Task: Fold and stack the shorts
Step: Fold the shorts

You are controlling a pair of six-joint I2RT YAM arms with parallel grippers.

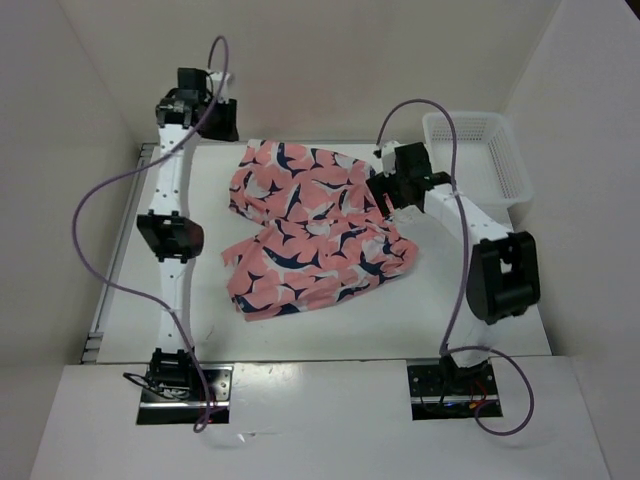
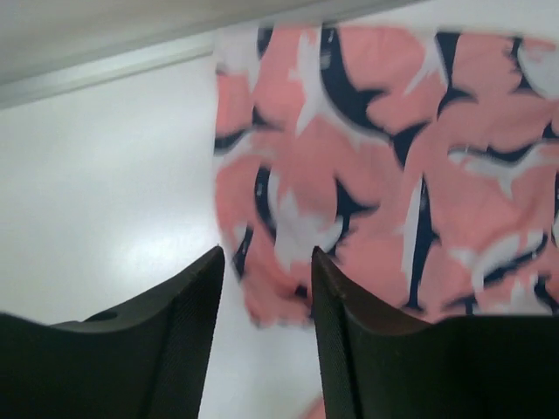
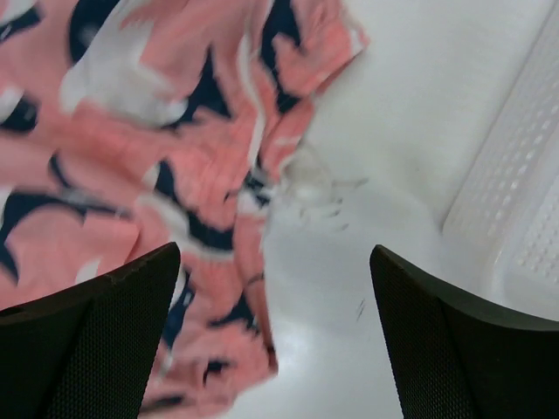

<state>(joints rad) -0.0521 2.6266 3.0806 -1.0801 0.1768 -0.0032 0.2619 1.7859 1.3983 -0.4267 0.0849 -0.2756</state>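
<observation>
Here the shorts [image 1: 310, 225] lie on the white table [image 1: 400, 320], about in its middle, as a crumpled heap of salmon-pink cloth printed all over with navy and white shapes. The heap has two lobes, one farther from the arm bases and one nearer, and they overlap a little. I cannot tell whether this is one garment or two. The cloth is wrinkled and not folded neatly, and a loose corner sticks out on the side toward the left arm.

The right gripper [image 1: 385, 195] hangs above the edge of the shorts that faces the basket. In the right wrist view its fingers [image 3: 105, 323] are spread wide. Between them only the hem of the shorts and bare table show below, and nothing is pinched.

The left gripper [image 1: 222, 118] is just past the far corner of the shorts, on the side away from the basket. In the left wrist view its fingers [image 2: 367, 349] stand apart with a moderate gap. The side edge of the shorts shows below through this gap, and the fingers hold nothing.

A white plastic mesh basket [image 1: 480, 150] stands beside the shorts, beyond the right gripper, and it does not touch the cloth. A purple cable [image 1: 100, 230] loops out from the left arm on the side away from the shorts.
</observation>
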